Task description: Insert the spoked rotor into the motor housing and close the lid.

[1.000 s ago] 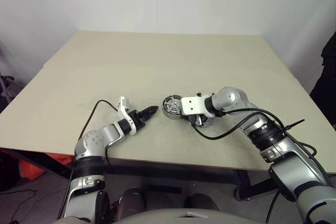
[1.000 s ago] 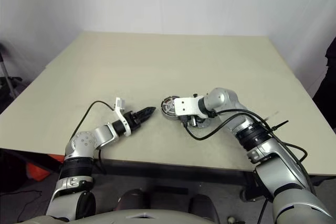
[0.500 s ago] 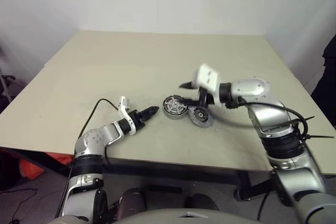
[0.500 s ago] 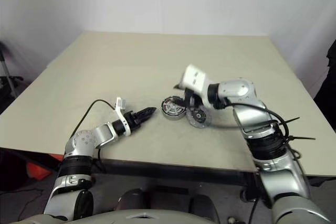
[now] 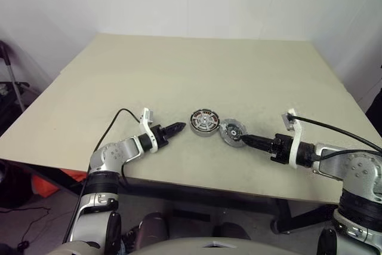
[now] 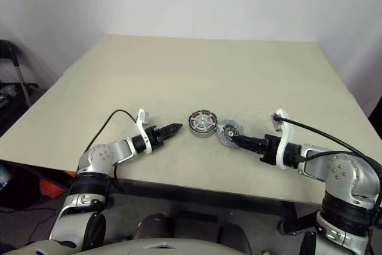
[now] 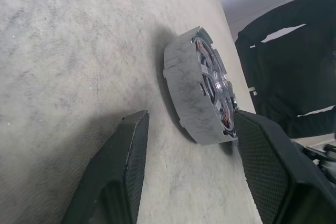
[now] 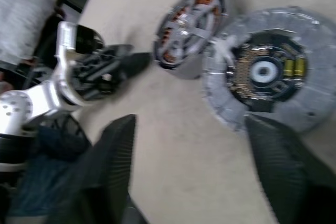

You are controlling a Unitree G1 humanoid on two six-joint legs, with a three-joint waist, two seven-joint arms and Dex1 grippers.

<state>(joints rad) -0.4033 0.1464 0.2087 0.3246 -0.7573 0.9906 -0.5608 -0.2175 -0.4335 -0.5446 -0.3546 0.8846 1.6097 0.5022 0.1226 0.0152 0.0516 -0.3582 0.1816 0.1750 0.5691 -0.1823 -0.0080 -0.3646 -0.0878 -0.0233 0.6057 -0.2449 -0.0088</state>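
Note:
The round motor housing (image 5: 204, 122) lies flat near the table's front, with the spoked rotor (image 8: 190, 20) sitting inside it over copper coils. The lid (image 5: 231, 132) lies open beside the housing on its right, touching it, inner face up. My left gripper (image 5: 179, 127) rests low on the table just left of the housing, pointing at it. In the left wrist view its fingers (image 7: 118, 171) stand open, a little short of the housing (image 7: 202, 98). My right gripper (image 5: 243, 140) points at the lid from the right, open and holding nothing, its fingers (image 8: 113, 161) over the edge of the lid (image 8: 262, 74).
The beige table (image 5: 197, 70) stretches wide behind the parts. Its front edge (image 5: 209, 186) runs close below both grippers. Black cables trail from both wrists. A dark frame (image 5: 12, 82) stands on the floor at the left.
My right gripper has let go of the lid, lifted, rolled over and drawn back to the right, its jaws opening. The lid now lies uncovered. The camera view has shifted; the left gripper stays put.

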